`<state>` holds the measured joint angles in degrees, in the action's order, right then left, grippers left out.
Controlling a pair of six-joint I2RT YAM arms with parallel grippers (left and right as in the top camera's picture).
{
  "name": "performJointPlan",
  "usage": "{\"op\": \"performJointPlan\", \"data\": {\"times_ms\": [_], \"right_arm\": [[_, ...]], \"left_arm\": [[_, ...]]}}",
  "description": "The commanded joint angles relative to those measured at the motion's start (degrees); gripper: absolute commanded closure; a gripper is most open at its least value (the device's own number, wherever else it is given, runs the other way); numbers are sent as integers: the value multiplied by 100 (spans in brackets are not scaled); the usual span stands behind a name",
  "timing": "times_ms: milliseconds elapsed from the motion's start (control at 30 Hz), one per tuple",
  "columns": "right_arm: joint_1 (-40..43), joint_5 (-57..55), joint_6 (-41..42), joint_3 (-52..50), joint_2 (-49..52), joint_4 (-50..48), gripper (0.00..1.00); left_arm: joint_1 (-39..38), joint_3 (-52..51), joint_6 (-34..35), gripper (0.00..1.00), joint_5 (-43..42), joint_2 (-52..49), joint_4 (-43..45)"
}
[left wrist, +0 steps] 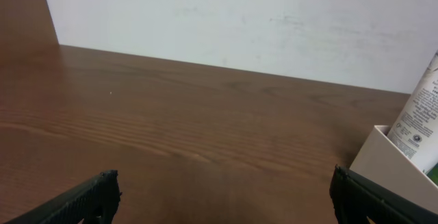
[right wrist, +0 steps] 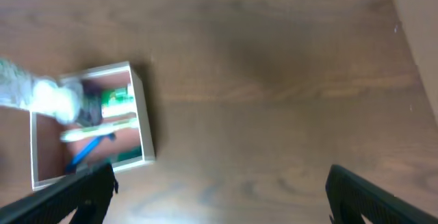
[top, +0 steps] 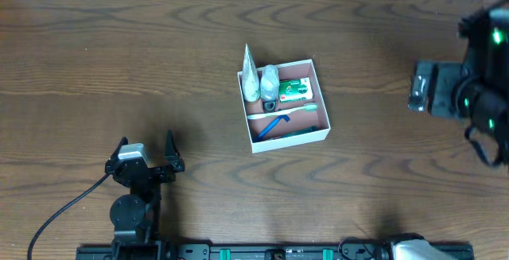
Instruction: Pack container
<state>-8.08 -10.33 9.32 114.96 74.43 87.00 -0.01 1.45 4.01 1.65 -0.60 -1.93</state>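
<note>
The container [top: 320, 107], a shallow white-walled box with a reddish-brown floor, sits mid-table. It holds a white tube [top: 250, 75], a small green-and-white carton [top: 294, 91], a white toothbrush [top: 282, 112] and a blue razor [top: 269, 127]. My left gripper [top: 146, 150] is open and empty near the front left, well apart from the container [left wrist: 390, 166]. My right arm [top: 469, 85] is at the far right edge; its gripper [right wrist: 219, 196] is open and empty, high above the table, with the container [right wrist: 145, 125] at the left of its view.
A black cable [top: 64, 212] runs from the left arm toward the front left. The table's back edge meets a white wall [left wrist: 274, 25].
</note>
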Motion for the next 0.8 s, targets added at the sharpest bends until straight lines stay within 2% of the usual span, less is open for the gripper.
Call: {"op": "performJointPlan", "data": {"times_ms": [0, 233, 467, 600, 767], "right_arm": [[94, -68, -85, -1274, -763, -935, 1], [107, 710, -525, -4162, -2656, -4207, 1], [260, 1604, -535, -6708, -4435, -6996, 1], [369, 1878, -533, -8115, -5265, -8268, 1], [369, 2050, -514, -9381, -5978, -9230, 1]], "left_arm": [[33, -122, -114, 2, 26, 24, -214], [33, -122, -114, 2, 26, 24, -212], [33, -122, -114, 2, 26, 24, -214], [33, -122, -114, 2, 26, 24, -214], [33, -122, -114, 2, 26, 26, -214]]}}
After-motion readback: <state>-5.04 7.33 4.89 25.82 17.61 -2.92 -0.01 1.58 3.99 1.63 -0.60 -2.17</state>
